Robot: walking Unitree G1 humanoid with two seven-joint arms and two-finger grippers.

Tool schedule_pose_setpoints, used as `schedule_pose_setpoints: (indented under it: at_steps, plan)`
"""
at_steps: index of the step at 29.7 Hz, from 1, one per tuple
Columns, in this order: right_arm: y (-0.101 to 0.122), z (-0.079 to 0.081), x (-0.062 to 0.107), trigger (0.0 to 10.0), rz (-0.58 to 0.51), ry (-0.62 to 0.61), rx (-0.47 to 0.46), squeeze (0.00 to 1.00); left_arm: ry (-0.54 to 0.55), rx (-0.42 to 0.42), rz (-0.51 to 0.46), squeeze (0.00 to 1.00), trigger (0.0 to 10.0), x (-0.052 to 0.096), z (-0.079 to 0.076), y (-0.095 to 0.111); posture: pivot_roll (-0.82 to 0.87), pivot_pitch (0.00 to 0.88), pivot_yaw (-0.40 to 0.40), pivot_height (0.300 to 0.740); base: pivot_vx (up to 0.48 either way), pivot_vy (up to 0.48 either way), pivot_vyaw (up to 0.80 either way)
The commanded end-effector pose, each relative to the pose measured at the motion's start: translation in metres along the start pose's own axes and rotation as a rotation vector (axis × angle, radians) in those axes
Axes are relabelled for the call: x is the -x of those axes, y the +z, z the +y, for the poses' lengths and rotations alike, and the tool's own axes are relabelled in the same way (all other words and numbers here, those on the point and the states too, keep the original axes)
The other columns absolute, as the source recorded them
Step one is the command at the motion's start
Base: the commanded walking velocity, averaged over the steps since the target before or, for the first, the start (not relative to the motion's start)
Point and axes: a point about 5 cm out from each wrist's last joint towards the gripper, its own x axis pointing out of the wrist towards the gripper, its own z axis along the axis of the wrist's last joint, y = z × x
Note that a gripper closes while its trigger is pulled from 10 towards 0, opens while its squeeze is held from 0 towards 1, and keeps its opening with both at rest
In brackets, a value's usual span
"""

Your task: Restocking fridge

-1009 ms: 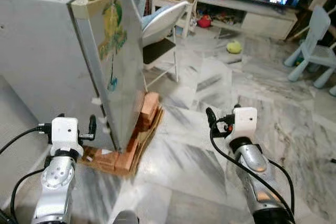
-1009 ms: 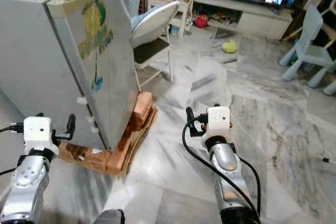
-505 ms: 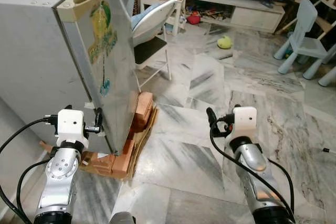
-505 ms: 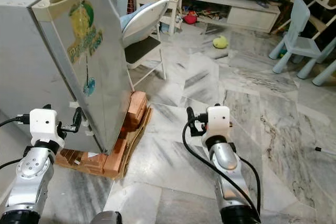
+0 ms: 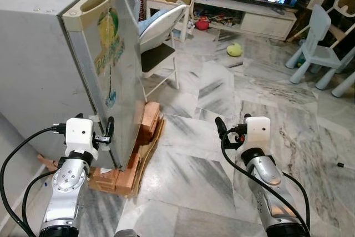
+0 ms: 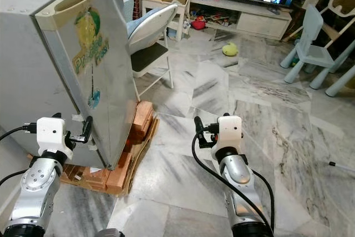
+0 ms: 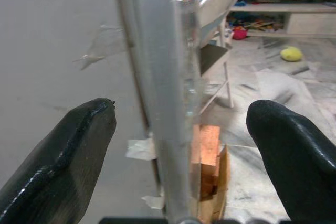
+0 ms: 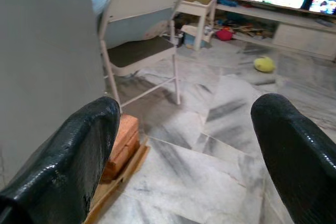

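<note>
The grey fridge (image 5: 39, 65) stands at the left, its door (image 5: 113, 76) bearing a yellow-green sticker. My left gripper (image 5: 91, 131) is low at the door's near edge. In the left wrist view its fingers (image 7: 63, 156) are open, one on each side of the door edge (image 7: 157, 77), with the fridge's side wall behind one of them. My right gripper (image 5: 244, 129) is held over the marble floor to the right, open, with nothing between its fingers (image 8: 79, 161).
The fridge rests on red bricks (image 5: 147, 120) and cardboard. A white folding chair (image 5: 161, 31) stands just behind the door. Farther back are a TV stand (image 5: 260, 20), a yellow-green ball (image 5: 234, 50) and a blue child's chair (image 5: 319, 48). Open floor lies ahead on the right.
The camera view has shifted. My left gripper has come closer to the fridge door's lower edge, and its finger now lies against that edge in the eye views. The right gripper stays open.
</note>
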Motion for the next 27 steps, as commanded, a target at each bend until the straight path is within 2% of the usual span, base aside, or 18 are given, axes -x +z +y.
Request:
schedule_pose_setpoints:
  at_steps: [1,5,19,27]
  plan:
    - [0.001,0.001,-0.001,10.0,0.001,0.012,0.008,0.0,-0.017,0.0,0.005,0.0,10.0,0.001,-0.003,-0.002,0.06,0.013,-0.089,0.74,0.289,0.349,0.0]
    - [0.001,0.001,-0.001,10.0,0.003,0.013,0.013,0.0,-0.02,-0.001,0.004,0.0,10.0,0.001,-0.003,-0.001,0.06,0.011,-0.09,0.74,0.279,0.33,0.0]
    - [-0.002,0.0,0.002,10.0,0.021,0.012,0.024,0.0,-0.086,0.006,0.033,0.0,10.0,0.0,-0.012,-0.005,0.05,0.022,-0.092,0.74,0.0,0.0,0.0]
    - [-0.006,-0.002,0.007,10.0,0.04,0.008,0.032,0.0,-0.143,0.017,0.054,0.0,10.0,-0.014,-0.017,-0.005,0.03,0.037,-0.091,0.74,0.0,0.0,0.0]
